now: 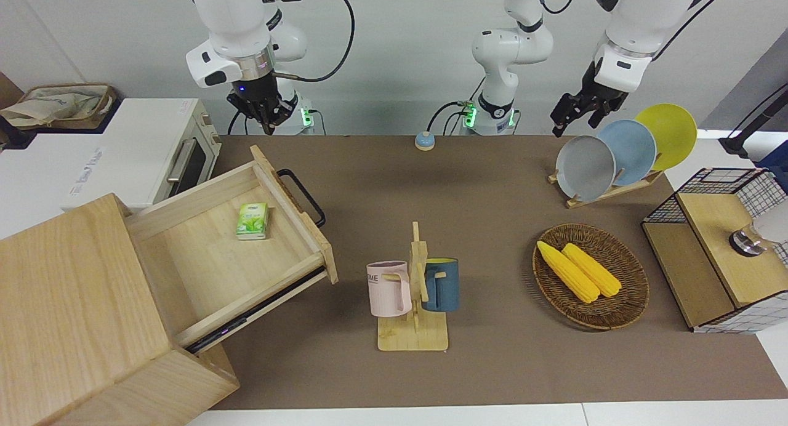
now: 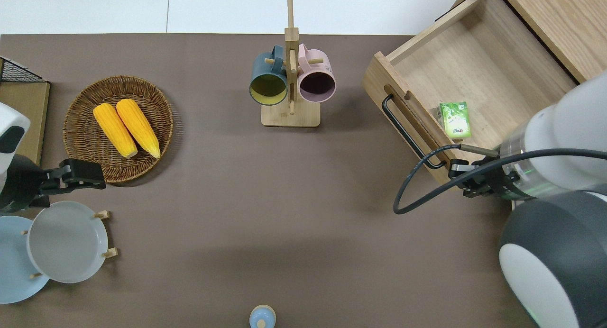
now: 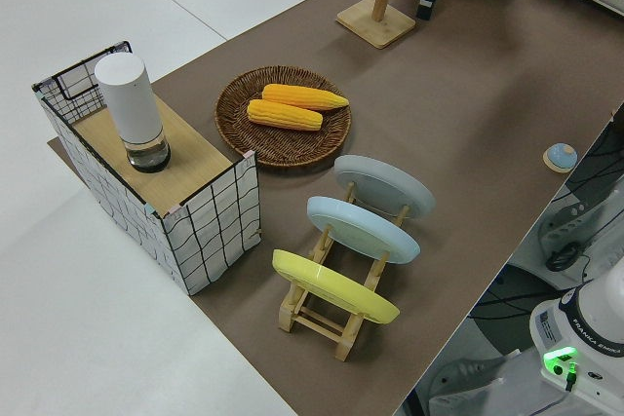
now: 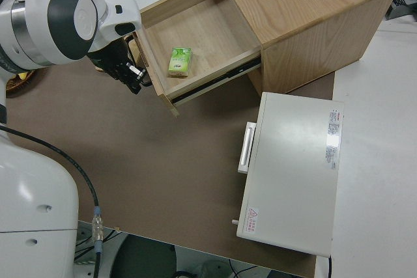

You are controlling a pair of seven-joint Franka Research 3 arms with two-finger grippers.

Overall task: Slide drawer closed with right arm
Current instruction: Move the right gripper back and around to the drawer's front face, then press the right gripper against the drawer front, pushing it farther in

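Note:
The light-wood drawer [image 1: 203, 260] stands pulled far out of the pale cabinet [image 1: 74, 303] at the right arm's end of the table. Its black bar handle [image 1: 303, 196] faces the table's middle. A green packet [image 1: 252, 221] lies inside, also seen in the overhead view [image 2: 454, 119]. My right gripper [image 1: 268, 125] is shut and empty, up in the air. In the overhead view the right gripper [image 2: 464, 181] is over the end of the drawer's front panel that lies nearest the robots; the right side view shows the right gripper [image 4: 137, 83] beside that panel. My left arm [image 1: 615, 63] is parked.
A white oven [image 1: 154, 149] sits beside the cabinet, nearer the robots. A mug rack [image 1: 414, 290] with two mugs stands mid-table. A corn basket [image 1: 634, 290], plate rack [image 1: 615, 152] and wire-grid box [image 1: 714, 247] are at the left arm's end. A blue button [image 1: 423, 141] lies near the bases.

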